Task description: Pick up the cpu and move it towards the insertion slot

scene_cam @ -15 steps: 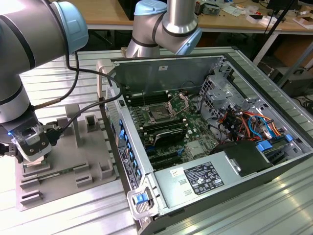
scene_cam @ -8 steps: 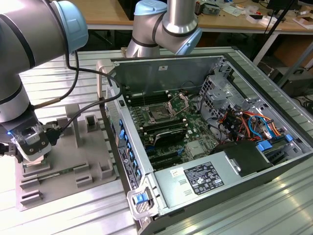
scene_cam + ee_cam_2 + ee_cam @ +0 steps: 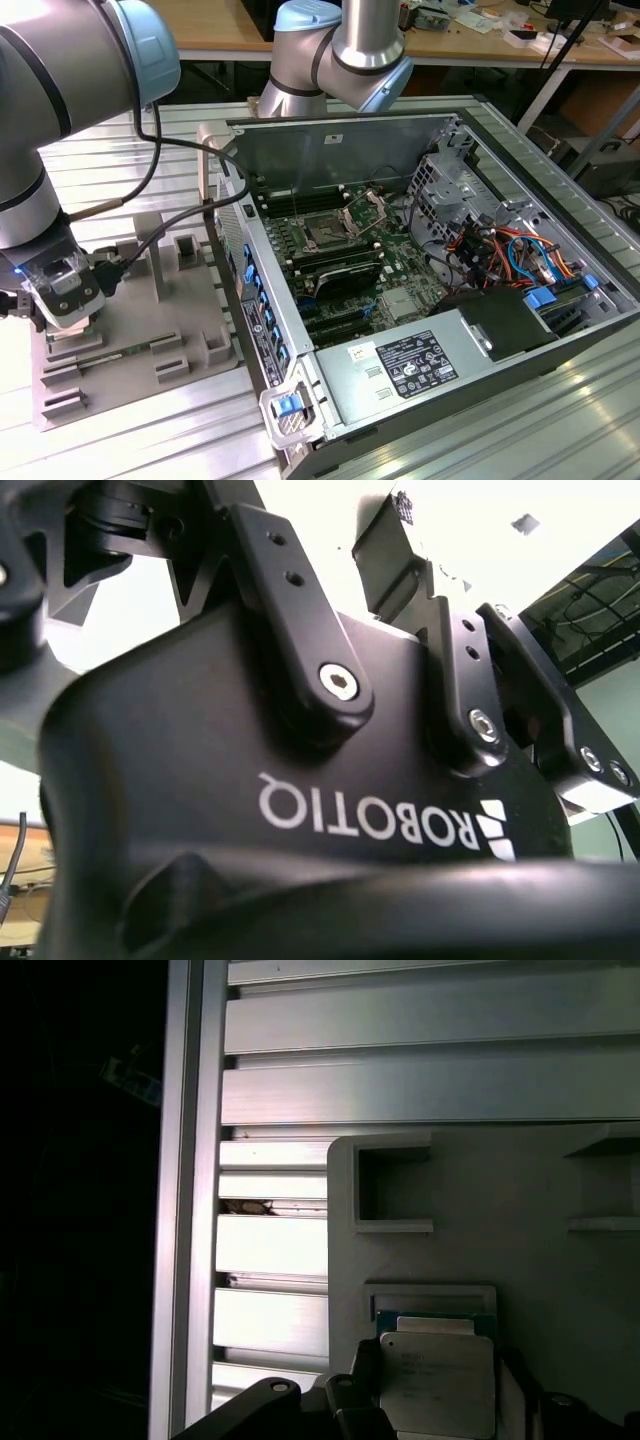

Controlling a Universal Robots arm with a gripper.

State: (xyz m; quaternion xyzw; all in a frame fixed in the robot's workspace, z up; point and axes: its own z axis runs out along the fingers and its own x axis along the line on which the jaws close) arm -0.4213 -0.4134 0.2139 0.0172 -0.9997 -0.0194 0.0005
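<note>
Currently the claw point(image 3: 68, 318) sits low over the grey tray point(image 3: 160, 330) at the exterior view's left, at the end of the arm point(image 3: 60, 60) that reaches in from that side. The tray lies on the slatted aluminium counter point(image 3: 150, 130), just beside the open computer case point(image 3: 340, 150).

In the first wrist view, the cpu point(image 3: 437, 1380) shows its pale silvery top with a thin green edge along one side. It lies over the tray point(image 3: 560, 1260), right against a shallow raised frame point(image 3: 430, 1292) moulded into it. The claw's dark fingers point(image 3: 363, 1390) stand close on two opposite sides of the chip and appear to press against its edges, so the claw is narrowed to the chip's width and has hold of it. Whether the chip is lifted clear of the tray or rests on it, I cannot tell.

The insertion slot point(image 3: 325, 233) is inside the case, on the green board, well apart from the claw and towards the exterior view's right. Its dark square is uncovered, and the hinged metal bracket point(image 3: 366, 208) stands tilted up beside it. A grey power supply box point(image 3: 400, 365) occupies the case's near corner, and a bundle of coloured cables point(image 3: 510, 255) lies farther to the exterior view's right.
</note>
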